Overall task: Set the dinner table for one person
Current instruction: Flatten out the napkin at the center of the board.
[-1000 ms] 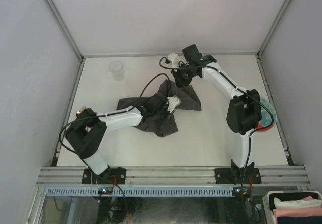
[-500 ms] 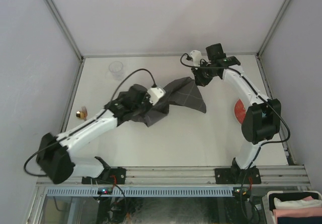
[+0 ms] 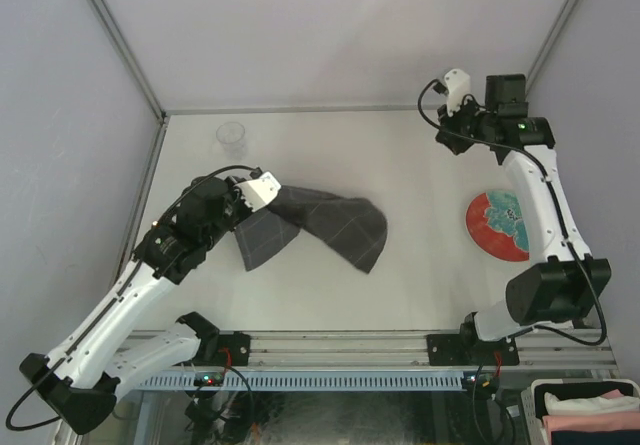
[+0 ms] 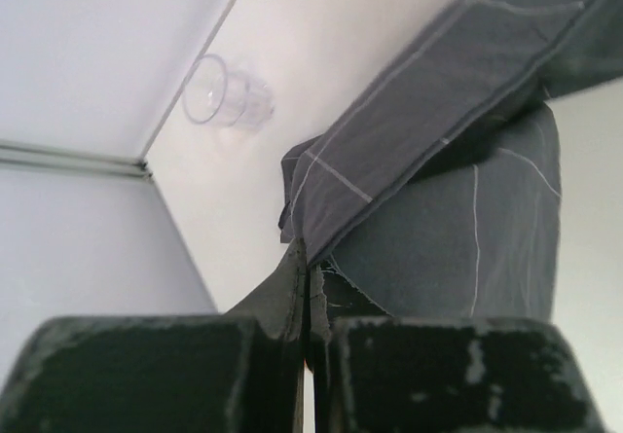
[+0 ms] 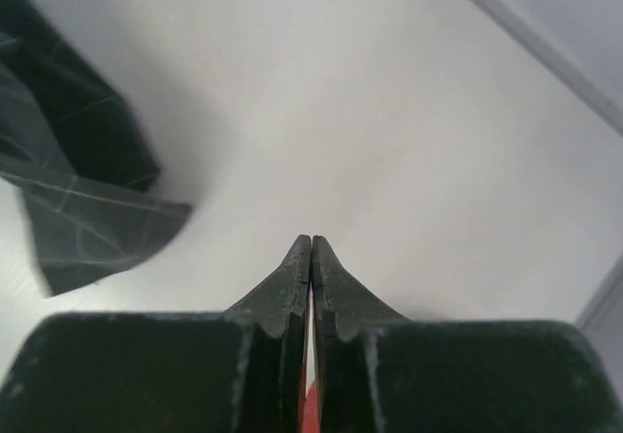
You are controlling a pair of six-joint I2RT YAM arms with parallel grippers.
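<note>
The dark grey checked cloth (image 3: 325,225) lies rumpled on the off-white dinner table (image 3: 400,165), left of centre. My left gripper (image 3: 240,208) is shut on the cloth's left edge; in the left wrist view the cloth (image 4: 458,209) runs up from between the closed fingers (image 4: 282,287). My right gripper (image 3: 452,137) is shut and empty, raised over the table's far right, well apart from the cloth. In the right wrist view its fingers (image 5: 292,268) are pressed together and the cloth (image 5: 78,209) lies far to the left.
A clear plastic cup (image 3: 232,140) stands at the far left, and shows in the left wrist view (image 4: 219,92). A red and teal patterned plate (image 3: 500,225) lies at the right edge beside the right arm. Grey rails and walls border the table.
My right gripper has let go of the cloth and swung to the far right. My left gripper has pulled the cloth leftward and toward the near side; the cloth now rests lower on the table.
</note>
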